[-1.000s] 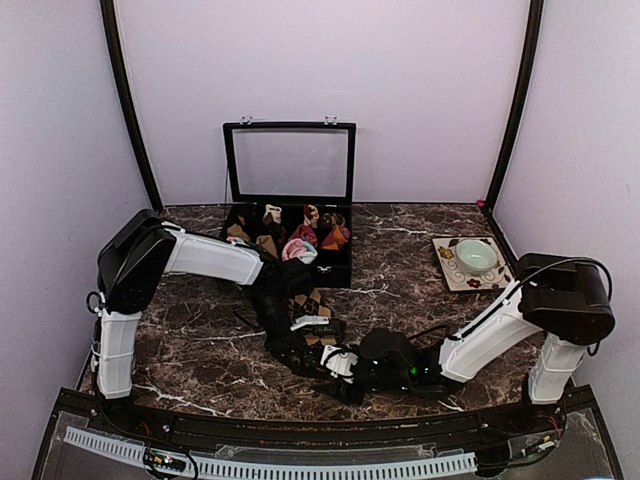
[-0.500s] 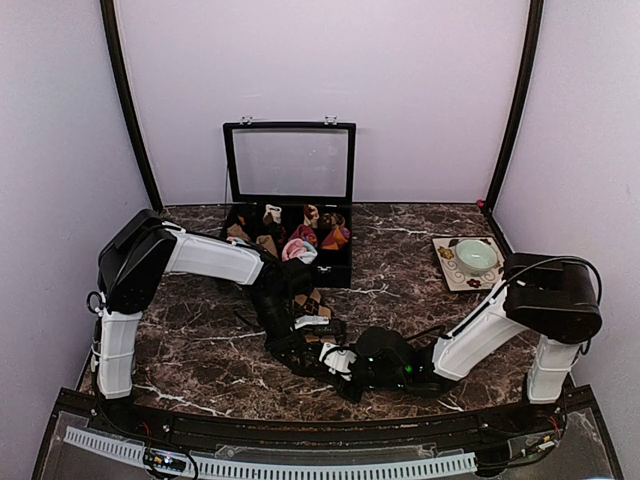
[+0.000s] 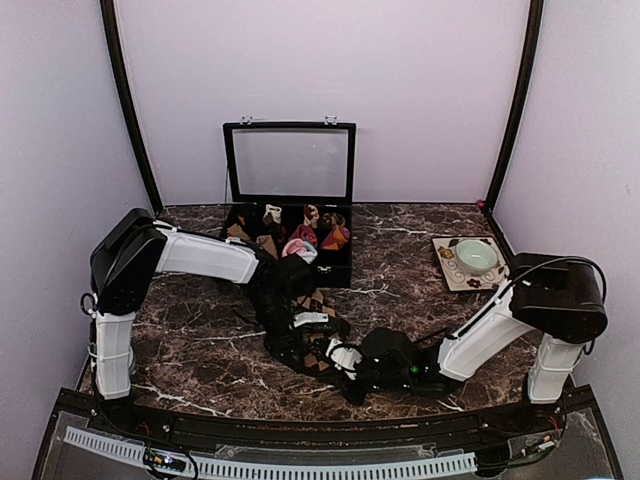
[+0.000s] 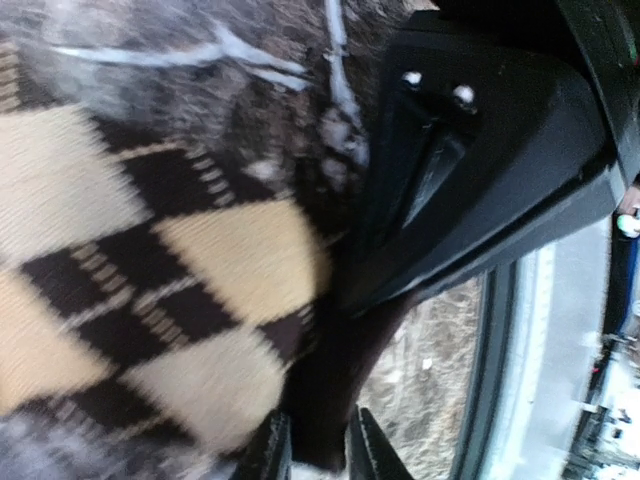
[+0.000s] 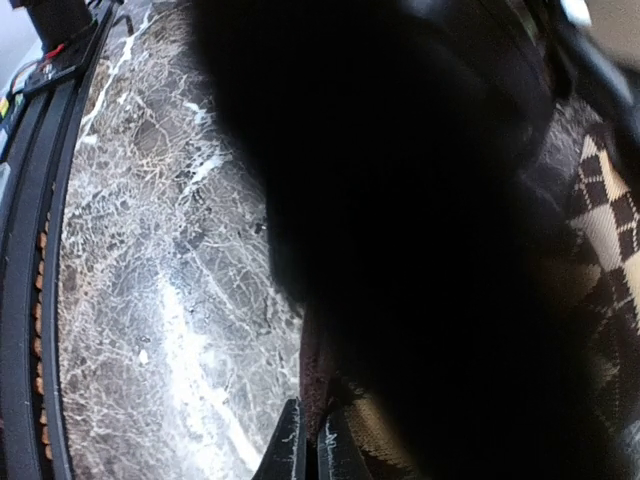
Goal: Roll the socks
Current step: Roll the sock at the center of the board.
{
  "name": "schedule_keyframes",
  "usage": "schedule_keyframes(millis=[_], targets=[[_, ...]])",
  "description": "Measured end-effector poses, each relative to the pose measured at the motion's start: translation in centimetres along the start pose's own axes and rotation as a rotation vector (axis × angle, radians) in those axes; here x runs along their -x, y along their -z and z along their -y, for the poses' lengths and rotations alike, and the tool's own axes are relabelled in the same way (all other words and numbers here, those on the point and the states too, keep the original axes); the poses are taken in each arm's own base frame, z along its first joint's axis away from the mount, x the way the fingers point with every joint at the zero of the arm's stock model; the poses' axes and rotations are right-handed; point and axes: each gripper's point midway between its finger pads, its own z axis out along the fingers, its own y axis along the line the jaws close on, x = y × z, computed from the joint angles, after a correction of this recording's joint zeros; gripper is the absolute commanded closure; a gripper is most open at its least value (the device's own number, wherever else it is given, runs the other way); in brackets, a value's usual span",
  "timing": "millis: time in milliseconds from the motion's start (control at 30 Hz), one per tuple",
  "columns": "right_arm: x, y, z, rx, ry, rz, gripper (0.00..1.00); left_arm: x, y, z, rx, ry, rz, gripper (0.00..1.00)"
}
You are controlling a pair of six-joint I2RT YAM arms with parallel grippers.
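Observation:
A brown-and-beige diamond sock lies on the marble near the front middle, both grippers meeting over its near end. In the left wrist view the sock fills the left side. Its dark brown edge runs down between the parted fingers of my left gripper, which is open. My left gripper sits just left of my right gripper. In the right wrist view my right gripper is shut on a thin dark-red edge of the sock. A big dark blurred mass hides much of that view.
A black box with its glass lid raised stands at the back, and small sock rolls sit in its compartments. A patterned plate with a green bowl sits at the right. The black front rail runs close by.
My right gripper has closed onto the sock's edge. My left gripper's jaws have come apart. The left arm's shoulder has shifted slightly left.

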Motion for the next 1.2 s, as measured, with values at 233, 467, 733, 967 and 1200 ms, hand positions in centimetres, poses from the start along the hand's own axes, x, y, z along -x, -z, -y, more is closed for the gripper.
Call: schedule_keyframes(millis=[233,467,733,967,1200], targets=[[-0.4,0.5,0.0,0.038,-0.136,-0.011,1.0,-0.2,4.0,0.5,0.182,-0.143,0.089,0.59],[-0.7,0.7,0.6,0.089,-0.304,-0.013,1.0,0.7,6.2,1.9,0.268,-0.337,0.129,0.64],[-0.8,0.8,1.2,0.134,-0.478,-0.02,1.0,-0.4,2.6,4.1,0.245,-0.514,0.024,0.65],[-0.9,0.8,1.4,0.158,-0.548,-0.016,1.0,0.1,0.8,4.0,0.26,-0.628,-0.024,0.65],[-0.9,0.8,1.4,0.185,-0.581,-0.017,1.0,0.5,0.0,2.2,0.318,-0.677,-0.031,0.65]])
